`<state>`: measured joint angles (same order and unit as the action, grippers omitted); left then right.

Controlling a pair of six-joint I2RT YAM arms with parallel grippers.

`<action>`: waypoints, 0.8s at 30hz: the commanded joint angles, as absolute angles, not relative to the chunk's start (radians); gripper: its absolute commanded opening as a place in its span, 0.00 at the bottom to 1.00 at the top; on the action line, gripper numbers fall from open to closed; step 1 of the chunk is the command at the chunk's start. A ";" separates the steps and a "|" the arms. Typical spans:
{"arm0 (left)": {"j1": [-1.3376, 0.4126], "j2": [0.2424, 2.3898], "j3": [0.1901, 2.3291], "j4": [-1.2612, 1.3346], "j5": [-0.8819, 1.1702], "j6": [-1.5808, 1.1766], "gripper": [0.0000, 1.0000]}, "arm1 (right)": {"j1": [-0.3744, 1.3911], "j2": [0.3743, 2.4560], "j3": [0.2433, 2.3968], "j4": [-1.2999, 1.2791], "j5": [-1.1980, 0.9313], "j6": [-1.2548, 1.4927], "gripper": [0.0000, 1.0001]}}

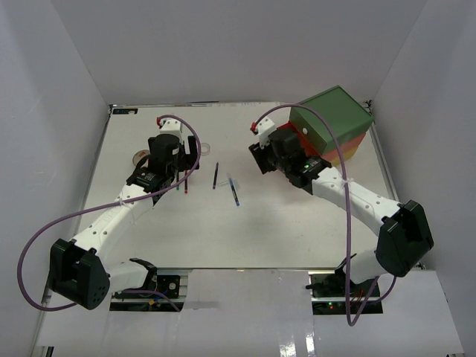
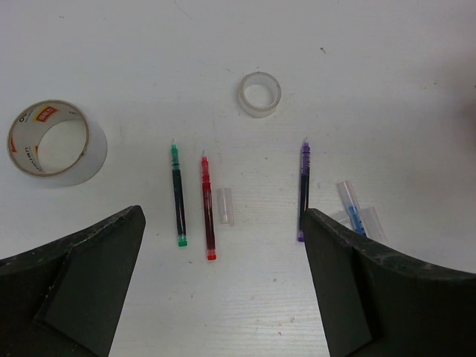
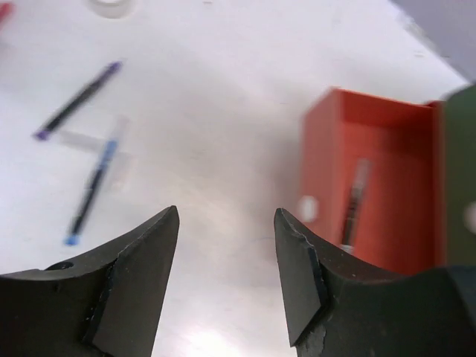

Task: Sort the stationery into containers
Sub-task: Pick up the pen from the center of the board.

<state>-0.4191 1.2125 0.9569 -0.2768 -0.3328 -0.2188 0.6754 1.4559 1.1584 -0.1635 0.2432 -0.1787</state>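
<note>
Beside the drawer (image 3: 327, 149), seemingly holding one pen (image 3: 353, 201), the right pincer (image 3: 227, 216) is hovering spread, empty; the left pincer (image 2: 223, 216) is gaping over pens (image 2: 179, 201).

Large tape roll (image 2: 91, 160), far left in the left wrist view: a small red label (image 2: 46, 113) sits on the rim of its inner core, with white lettering too small to read.
Core rim beside the red label: a dark ring-shaped mark and a short run of dark print follow the curve, both illegible.
Legible words or numbers: none in any view.
</note>
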 commanded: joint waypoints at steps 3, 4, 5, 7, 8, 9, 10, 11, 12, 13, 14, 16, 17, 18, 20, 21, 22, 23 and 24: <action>-0.417 1.201 0.957 -0.268 -0.345 -0.218 0.98 | 0.802 1.523 1.086 -0.075 0.239 0.069 0.61; -0.417 1.198 0.956 -0.268 -0.347 -0.219 0.98 | 0.828 1.541 1.083 -0.069 0.247 0.089 0.61; -0.417 1.198 0.956 -0.268 -0.353 -0.219 0.98 | 0.839 1.575 1.078 -0.049 0.250 0.121 0.61; -0.417 1.197 0.954 -0.268 -0.356 -0.219 0.98 | 0.876 1.610 1.083 -0.040 0.253 0.152 0.61; -0.417 1.193 0.956 -0.268 -0.357 -0.219 0.98 | 0.885 1.643 1.086 -0.035 0.253 0.166 0.61; -0.417 1.193 0.954 -0.268 -0.357 -0.221 0.98 | 0.897 1.660 1.089 -0.032 0.259 0.176 0.61; -0.417 1.195 0.956 -0.268 -0.357 -0.221 0.98 | 0.917 1.678 1.097 -0.026 0.264 0.198 0.61; -0.417 1.195 0.956 -0.267 -0.357 -0.221 0.98 | 0.923 1.695 1.100 -0.023 0.268 0.207 0.60; -0.417 1.195 0.956 -0.267 -0.356 -0.221 0.98 | 0.931 1.730 1.104 -0.021 0.267 0.215 0.60; -0.417 1.195 0.956 -0.267 -0.357 -0.221 0.98 | 0.945 1.749 1.118 -0.023 0.270 0.227 0.60; -0.417 1.193 0.956 -0.268 -0.357 -0.221 0.98 | 0.953 1.781 1.126 -0.032 0.276 0.233 0.59; -0.417 1.193 0.956 -0.268 -0.360 -0.221 0.98 | 0.963 1.807 1.141 -0.037 0.287 0.242 0.58; -0.417 1.192 0.954 -0.267 -0.360 -0.221 0.98 | 0.965 1.828 1.143 -0.037 0.288 0.253 0.57; -0.417 1.190 0.954 -0.267 -0.360 -0.221 0.98 | 0.968 1.835 1.143 -0.034 0.288 0.256 0.56; -0.417 1.189 0.954 -0.268 -0.364 -0.221 0.98 | 0.974 1.862 1.146 -0.028 0.290 0.264 0.53; -0.417 1.189 0.954 -0.268 -0.364 -0.221 0.98 | 0.974 1.871 1.147 -0.025 0.293 0.267 0.52; -0.417 1.187 0.954 -0.268 -0.365 -0.221 0.98 | 0.974 1.879 1.149 -0.025 0.296 0.268 0.51; -0.417 1.186 0.953 -0.268 -0.365 -0.221 0.98 | 0.976 1.897 1.150 -0.023 0.302 0.273 0.49; -0.417 1.186 0.953 -0.267 -0.365 -0.219 0.98 | 0.976 1.904 1.150 -0.023 0.305 0.276 0.47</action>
<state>-0.4191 1.2129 0.9569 -0.2768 -0.3515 -0.2188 0.9710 1.8725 1.1179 -0.0582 0.2714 0.2379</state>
